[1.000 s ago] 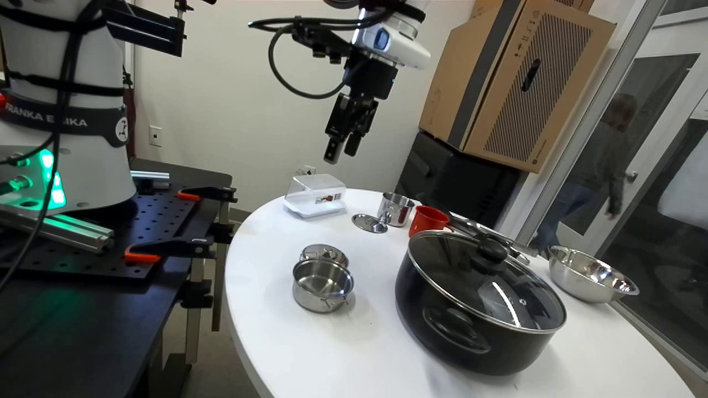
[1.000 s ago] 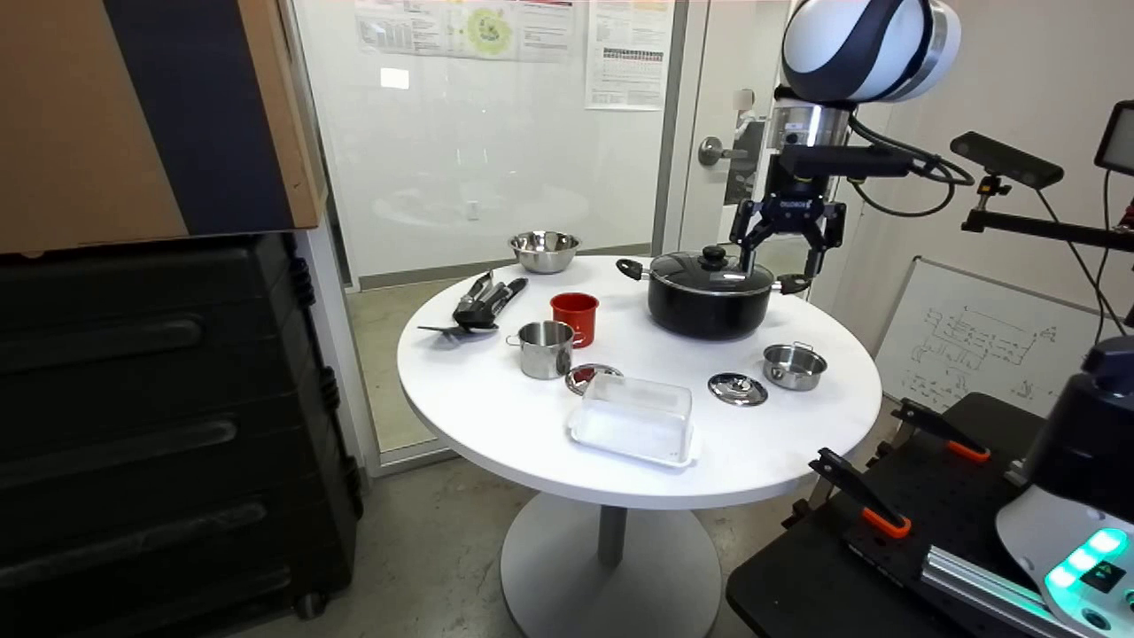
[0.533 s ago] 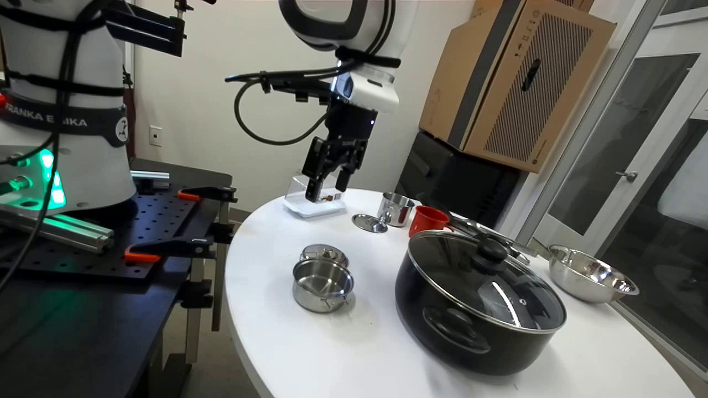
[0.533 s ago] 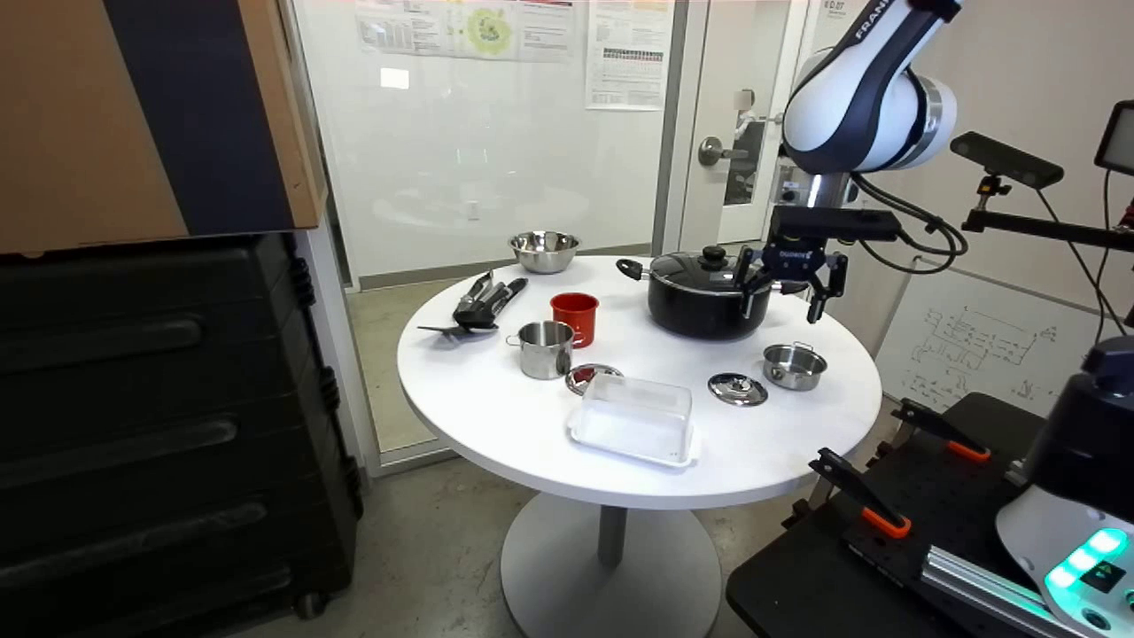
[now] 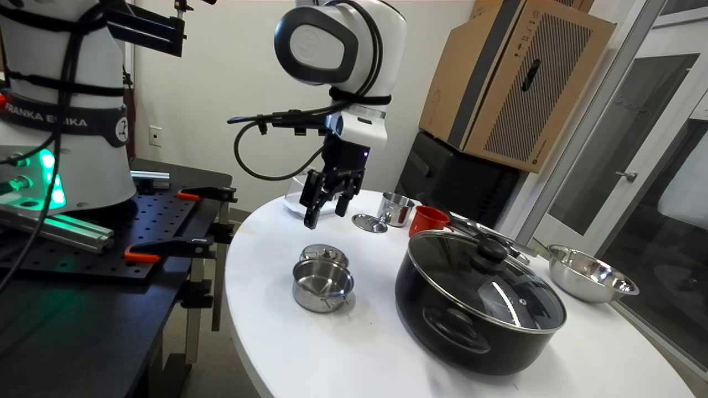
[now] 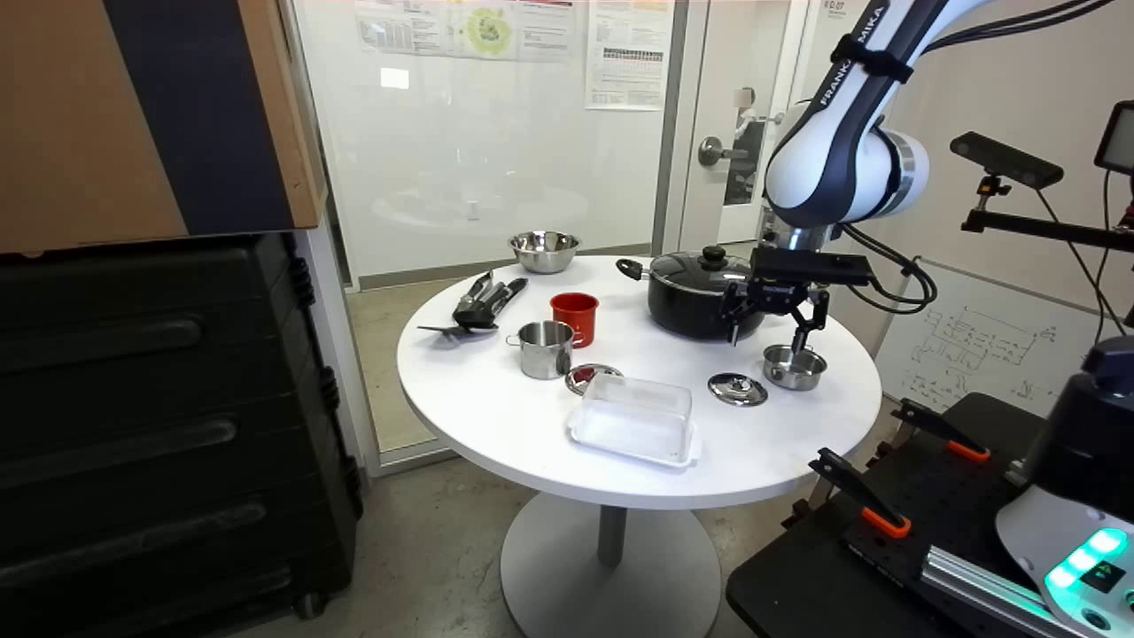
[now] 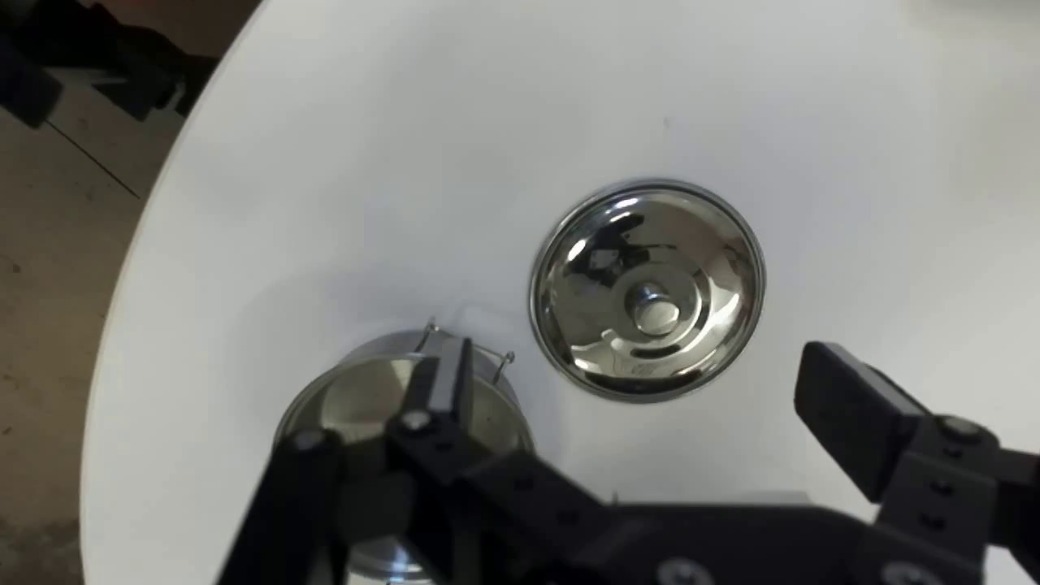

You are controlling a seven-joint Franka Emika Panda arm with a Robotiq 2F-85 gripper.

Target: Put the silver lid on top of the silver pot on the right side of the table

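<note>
The silver lid, round and shiny with a small central knob, lies flat on the white table in both exterior views [image 5: 324, 252] [image 6: 737, 389] and in the wrist view [image 7: 650, 296]. The small silver pot, open and shallow with a wire handle, stands right beside it in both exterior views [image 5: 323, 284] [image 6: 794, 368]. In the wrist view the silver pot [image 7: 349, 398] is partly hidden behind a finger. My gripper [image 5: 326, 215] is open and empty above the lid and pot, apart from both. It also shows in an exterior view [image 6: 765, 342] and the wrist view [image 7: 638, 398].
A large black pot [image 6: 704, 306] with a dark lid stands close by. Another silver lid [image 6: 586, 377], a taller silver pot [image 6: 547, 351], a red mug [image 6: 576, 319], a clear-topped box [image 6: 633, 421], utensils [image 6: 485, 301] and a steel bowl [image 6: 545, 252] are on the table [image 6: 505, 443].
My gripper has moved down toward the table, over the silver lid and the small silver pot. It stays open. The things on the table have not moved.
</note>
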